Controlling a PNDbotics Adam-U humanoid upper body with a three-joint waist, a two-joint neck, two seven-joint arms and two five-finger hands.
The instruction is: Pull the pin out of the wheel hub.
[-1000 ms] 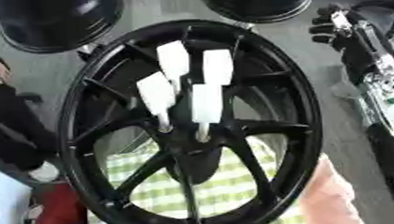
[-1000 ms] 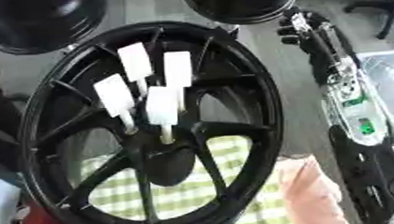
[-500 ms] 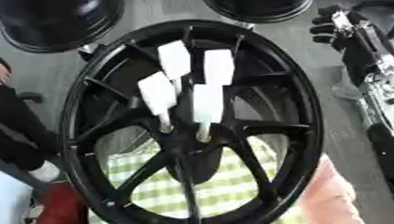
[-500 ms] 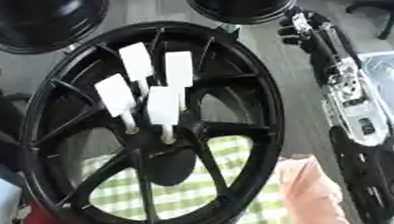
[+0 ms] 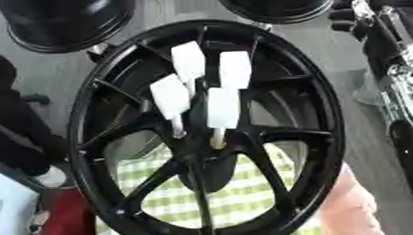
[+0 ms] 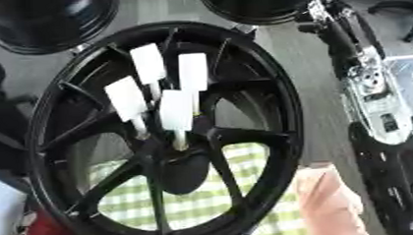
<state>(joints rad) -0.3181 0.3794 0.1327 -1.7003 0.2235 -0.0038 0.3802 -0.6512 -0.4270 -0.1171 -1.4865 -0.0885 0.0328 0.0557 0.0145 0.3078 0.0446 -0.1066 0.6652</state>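
Right hand, dark, up by the far right rim of the black spoked metal wheel hub, fingers unreadable, four white flat-headed pins at centre well left of it; reach across, pinch one head, pull straight along its shaft

Glossy black wheel hub, smooth like painted metal, with four matt white pins that look like plastic. Beneath it, soft green-and-white checked cloth. The right arm shows bare silver metal and black parts.
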